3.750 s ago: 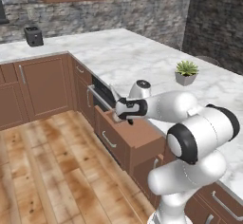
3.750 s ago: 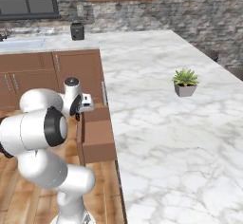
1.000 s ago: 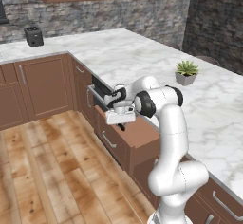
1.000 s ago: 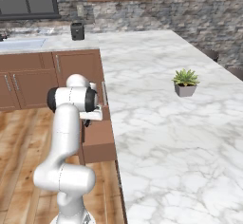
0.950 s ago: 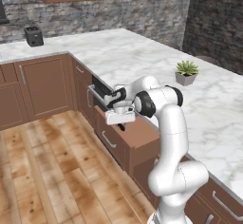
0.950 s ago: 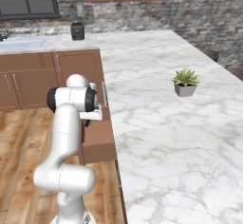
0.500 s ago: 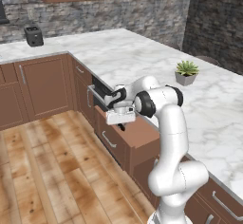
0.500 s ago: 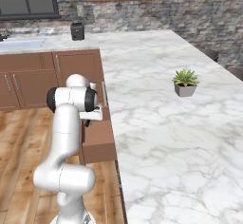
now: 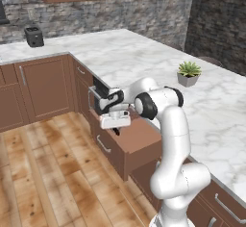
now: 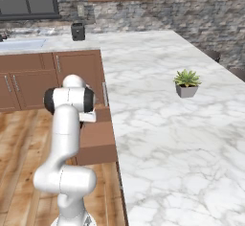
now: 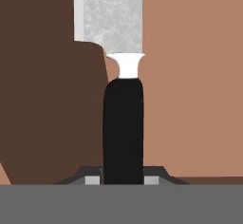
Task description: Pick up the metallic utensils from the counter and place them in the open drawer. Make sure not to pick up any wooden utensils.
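Pincer [image 11: 123, 180] clenched on the black handle of the knife [image 11: 123, 118], whose silver blade points away from the hand, out over the brown inside of the open drawer [image 9: 139, 142]. From the left base view the hand hangs just above the drawer box, beside the edge of the marble desk [image 9: 144, 57]. Risk, as I judge it: if released while the blade overhangs the drawer wall, the knife could tip out onto the wooden floor [image 9: 43, 173]; a grip this far back on the handle could also let the blade swing. A potted plant [image 10: 186, 83] stands well apart on the desk. No brand, label or writing is legible anywhere.
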